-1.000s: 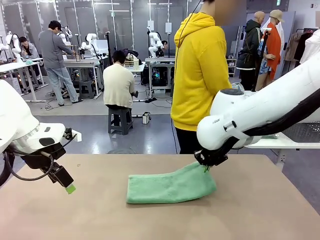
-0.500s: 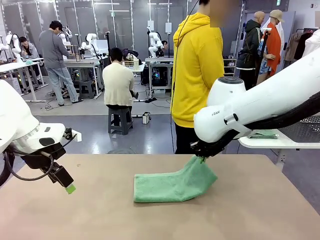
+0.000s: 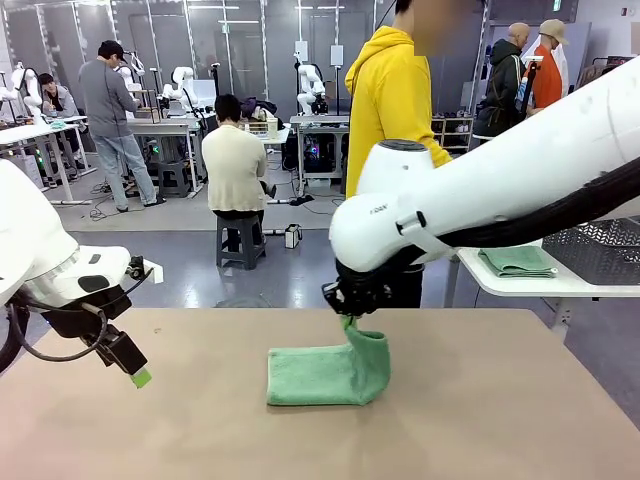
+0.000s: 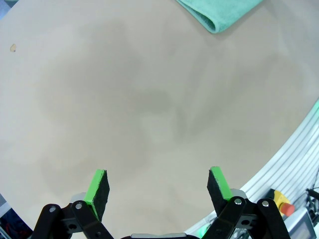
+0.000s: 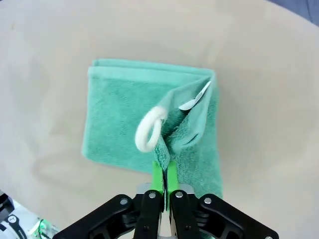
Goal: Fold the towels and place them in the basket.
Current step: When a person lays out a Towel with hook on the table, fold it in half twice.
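A mint green towel [image 3: 312,376] lies on the tan table [image 3: 520,410], partly folded, with its right end pulled up. My right gripper [image 3: 347,314] is shut on that raised end, just above the towel's right side. In the right wrist view the pinched edge sits between the green pads of the right gripper [image 5: 163,168], with the towel [image 5: 119,109], its white loop [image 5: 149,129] and white label [image 5: 197,97] below. My left gripper [image 3: 138,377] hangs open over the table's left side, holding nothing. In the left wrist view the left gripper [image 4: 159,175] faces bare table, with the towel [image 4: 224,12] far off. A dark lattice basket [image 3: 600,250] stands on a white side table at the right.
Another folded towel [image 3: 518,261] lies on the white side table [image 3: 500,285] beside the basket. A person in a yellow hoodie [image 3: 395,100] stands at the far edge, behind my right arm. Open table surface surrounds the towel on all sides.
My right gripper has carried the towel's right end up and to the left, so that end now stands over the rest. The left arm has stayed still.
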